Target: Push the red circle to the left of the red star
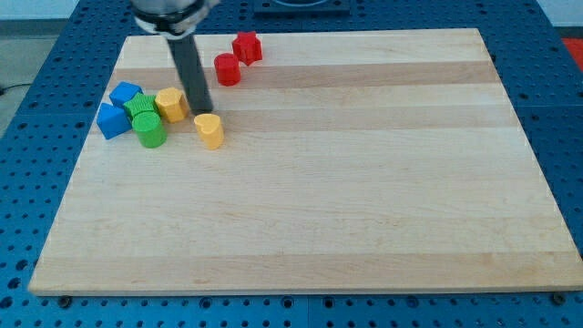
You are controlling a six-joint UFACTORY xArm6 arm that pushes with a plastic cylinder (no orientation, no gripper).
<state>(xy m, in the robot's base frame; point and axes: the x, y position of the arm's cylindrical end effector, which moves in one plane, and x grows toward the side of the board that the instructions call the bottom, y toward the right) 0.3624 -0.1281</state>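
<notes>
The red circle point(227, 69) stands near the view's top, just below and left of the red star point(247, 46), almost touching it. My tip point(201, 110) is on the board below and left of the red circle, about a block's width away. It sits between the yellow hexagon-like block point(170, 104) on its left and the yellow heart-shaped block point(209, 130) just below it.
A cluster lies at the view's left: two blue blocks point(125, 94) point(112, 120), a green star-like block point(140, 107) and a green cylinder point(149, 130). The wooden board point(364, 182) is ringed by a blue perforated table.
</notes>
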